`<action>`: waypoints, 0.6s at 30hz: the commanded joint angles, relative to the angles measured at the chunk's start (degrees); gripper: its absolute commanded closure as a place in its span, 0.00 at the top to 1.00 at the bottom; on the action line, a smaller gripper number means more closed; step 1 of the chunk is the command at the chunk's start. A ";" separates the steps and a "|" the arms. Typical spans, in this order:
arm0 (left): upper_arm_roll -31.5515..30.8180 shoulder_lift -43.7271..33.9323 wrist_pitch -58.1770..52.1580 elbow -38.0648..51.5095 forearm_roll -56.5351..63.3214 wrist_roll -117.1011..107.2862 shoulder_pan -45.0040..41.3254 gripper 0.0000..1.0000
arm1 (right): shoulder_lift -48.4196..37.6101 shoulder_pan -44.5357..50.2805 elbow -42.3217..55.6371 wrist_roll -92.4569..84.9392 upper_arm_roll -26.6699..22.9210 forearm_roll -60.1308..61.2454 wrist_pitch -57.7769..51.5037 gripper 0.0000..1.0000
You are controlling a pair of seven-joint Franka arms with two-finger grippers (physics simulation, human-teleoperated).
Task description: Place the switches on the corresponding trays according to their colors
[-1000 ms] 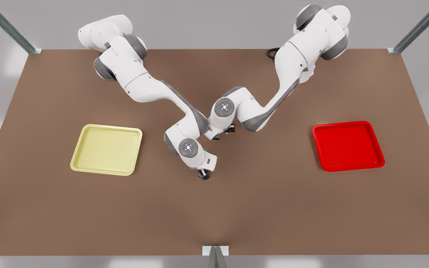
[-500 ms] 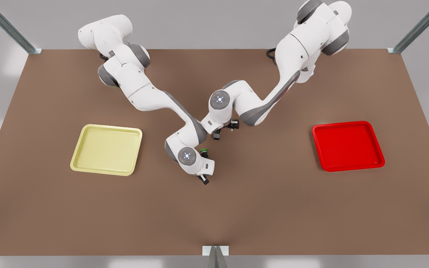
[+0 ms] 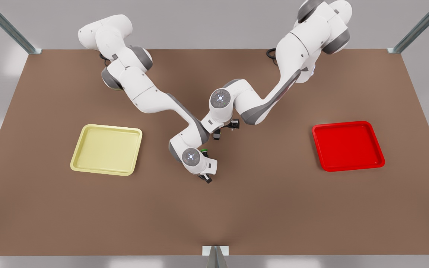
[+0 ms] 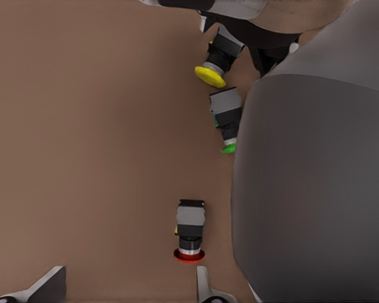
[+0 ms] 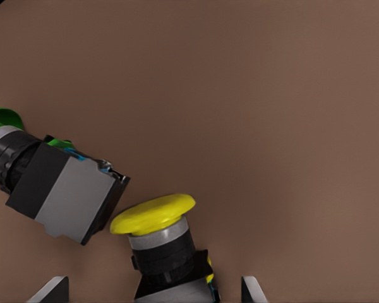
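Right claw [image 5: 155,287] hung open astride yellow switch [image 5: 161,243] | left claw [image 4: 126,287] open by red switch [image 4: 190,230] | squeeze bodies squarely (green switch [image 5: 47,183] sat close).

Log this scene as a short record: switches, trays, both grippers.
red switch: lying on the table, ahead of the left gripper's right finger
yellow switch: on the table, between the right gripper's open fingers
green switch: lying between the other two, close beside the yellow one
yellow tray: front view's left, no switch in it
red tray: front view's right, no switch in it
left gripper: open, well above the table near the red switch
right gripper: open, low over the yellow switch
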 commanded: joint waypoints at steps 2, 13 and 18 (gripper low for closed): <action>0.08 0.06 0.09 0.00 0.02 -0.03 0.01 0.99 | -0.10 0.00 0.08 0.26 0.00 0.00 0.00 0.64; 0.08 -0.82 0.62 -1.32 0.10 0.23 0.01 0.99 | 0.08 0.00 -0.01 0.44 0.00 0.00 -0.27 0.38; 0.44 -3.10 1.85 -4.74 0.02 0.32 0.01 0.99 | -1.24 -0.26 0.08 0.97 -0.09 0.44 -2.46 0.40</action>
